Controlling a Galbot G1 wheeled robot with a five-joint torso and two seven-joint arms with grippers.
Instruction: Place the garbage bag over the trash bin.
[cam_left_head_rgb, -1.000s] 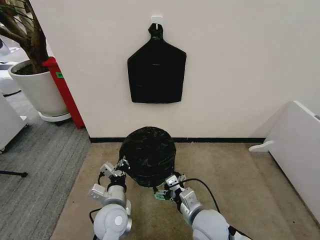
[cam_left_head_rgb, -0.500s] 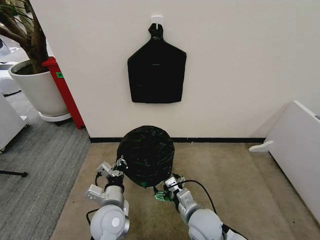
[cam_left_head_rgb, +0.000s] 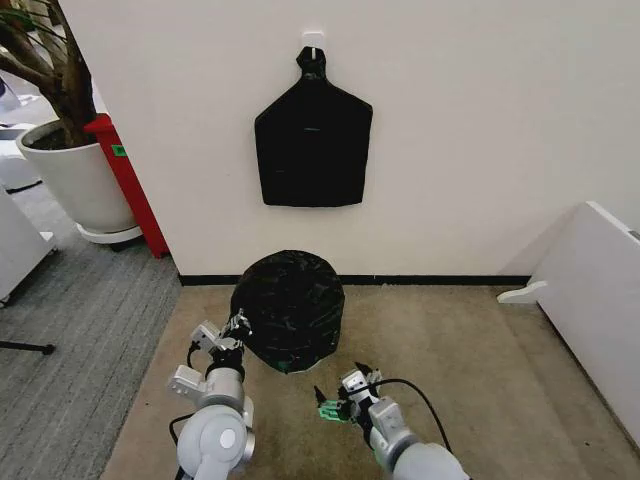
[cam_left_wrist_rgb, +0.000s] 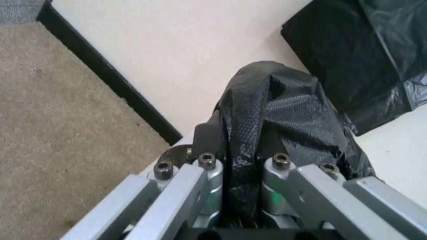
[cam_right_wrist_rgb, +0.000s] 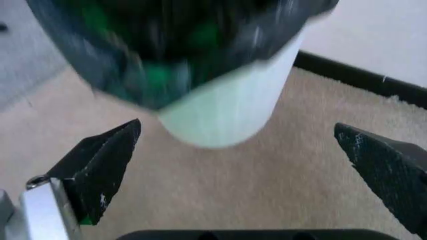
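The garbage bag (cam_left_head_rgb: 290, 308), glossy and crinkled black, is draped over the trash bin on the beige carpet by the wall, hiding it in the head view. My left gripper (cam_left_head_rgb: 236, 325) is at the bag's left edge, shut on a fold of the plastic; the left wrist view shows the garbage bag (cam_left_wrist_rgb: 283, 112) pinched in the left gripper (cam_left_wrist_rgb: 243, 161). My right gripper (cam_left_head_rgb: 340, 382) hangs low, a short way off the bag's lower right edge. In the right wrist view the right gripper (cam_right_wrist_rgb: 240, 150) is open wide with nothing held. Beyond it stands the trash bin (cam_right_wrist_rgb: 233, 107), its white wall bare below the garbage bag (cam_right_wrist_rgb: 173, 40).
A flat black bundle (cam_left_head_rgb: 313, 140) hangs on the wall above the bin. A large white plant pot (cam_left_head_rgb: 75, 185) and a red object (cam_left_head_rgb: 130, 180) stand at the far left. A white panel (cam_left_head_rgb: 600, 300) leans at the right. Carpet around the bin is open.
My right gripper has drawn back from the bag's lower right edge towards me and now stands apart from it. The bag has shifted slightly left with my left gripper.
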